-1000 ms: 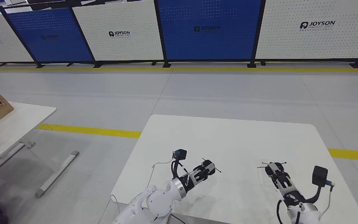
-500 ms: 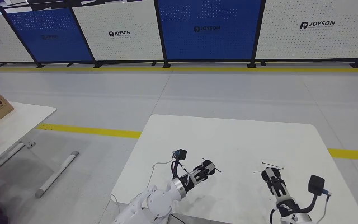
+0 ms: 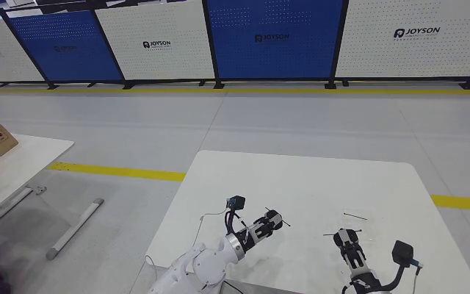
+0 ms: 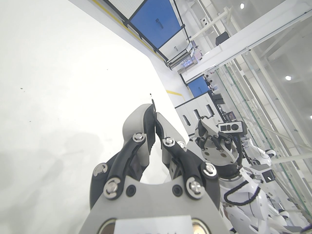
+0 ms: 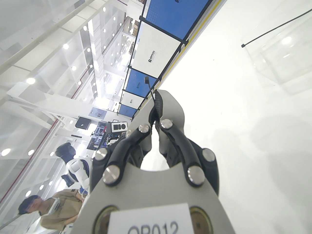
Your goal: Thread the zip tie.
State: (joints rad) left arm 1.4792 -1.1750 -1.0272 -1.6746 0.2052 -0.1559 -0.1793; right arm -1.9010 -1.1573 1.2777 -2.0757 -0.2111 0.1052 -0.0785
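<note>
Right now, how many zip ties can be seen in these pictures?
3. One zip tie is pinched in the left gripper, a second zip tie in the right gripper, and a third zip tie lies loose, partly over a clear tray. More may be hidden.

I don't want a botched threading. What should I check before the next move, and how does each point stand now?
1. Left gripper shut on left tie: ok.
2. Right gripper shut on right tie, head past the tips: ok.
3. Grippers near enough to thread: not ok, they are well apart over the table.
4. Tail aimed at head: cannot tell.
5. Spare tie clear of both grippers: ok, it lies on the clear tray.
</note>
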